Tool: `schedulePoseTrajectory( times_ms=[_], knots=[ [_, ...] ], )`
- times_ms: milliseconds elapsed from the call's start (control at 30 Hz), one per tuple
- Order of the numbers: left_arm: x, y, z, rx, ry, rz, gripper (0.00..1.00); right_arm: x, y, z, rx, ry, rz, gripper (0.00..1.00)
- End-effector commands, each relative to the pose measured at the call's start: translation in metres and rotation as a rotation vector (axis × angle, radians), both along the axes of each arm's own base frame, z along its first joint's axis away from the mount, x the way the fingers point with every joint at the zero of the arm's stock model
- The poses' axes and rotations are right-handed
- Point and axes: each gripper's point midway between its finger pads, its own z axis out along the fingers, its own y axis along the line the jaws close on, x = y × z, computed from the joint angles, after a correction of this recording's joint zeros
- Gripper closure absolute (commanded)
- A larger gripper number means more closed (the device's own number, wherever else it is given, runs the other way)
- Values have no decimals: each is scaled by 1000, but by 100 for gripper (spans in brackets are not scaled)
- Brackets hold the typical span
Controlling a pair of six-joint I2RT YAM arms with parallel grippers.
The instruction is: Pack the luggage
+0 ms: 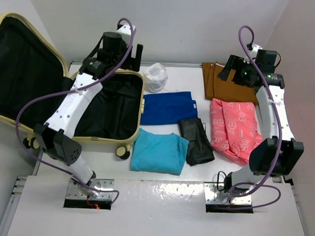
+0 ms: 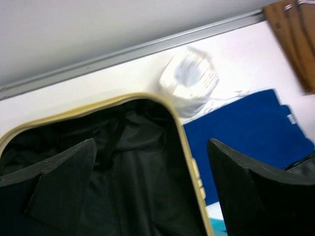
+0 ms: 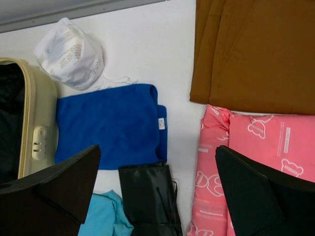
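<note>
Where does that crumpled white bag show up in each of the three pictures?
Top external: white bag at upper middle, right of the luggage.
Left wrist: white bag upper middle, beyond the luggage rim.
Right wrist: white bag top left.
Shared landmark: the dark blue cloth beside it.

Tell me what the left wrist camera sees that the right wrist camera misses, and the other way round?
Only the left wrist view: the broad sweep of black lining inside the luggage, and its rounded far corner. Only the right wrist view: the pink package and the black pouch. Both show the white bag, the blue cloth, the brown cloth and the luggage's yellow rim.
</note>
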Motion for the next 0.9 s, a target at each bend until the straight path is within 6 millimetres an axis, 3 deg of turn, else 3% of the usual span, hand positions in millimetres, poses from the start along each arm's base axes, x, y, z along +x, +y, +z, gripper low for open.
schedulePoseTrajectory(
  times_ms=[0,33,67,100,200,300,467,667,867],
  knots=[
    [15,-35,7,-77,-11,-83,0,-10,-3,9,-14,-25,-8,0],
    [19,-43,2,-75,1,-118,5,-12,-3,9,-16,-25,-8,0],
    [29,-51,-17,-71,41,-138,6,-13,-3,9,-9,-24,-15,0],
    [36,-59,-12,-104,31,-174,8,-13,-4,9,-20,-29,-9,0],
    [67,-74,-32,-161,75,-169,19,-17,-6,7,-37,-22,-9,0],
    [84,-100,-51,-143,88,-216,25,-18,-7,6,-48,-27,-16,0],
    [107,-121,-76,-89,86,-216,27,-20,-11,0,-73,-18,-19,0],
    [119,-138,-115,-55,123,-201,29,-19,-15,-7,-103,-9,-17,0],
    [135,-136,-155,-10,157,-159,29,-16,-18,-12,-118,-1,-22,0]
  ],
)
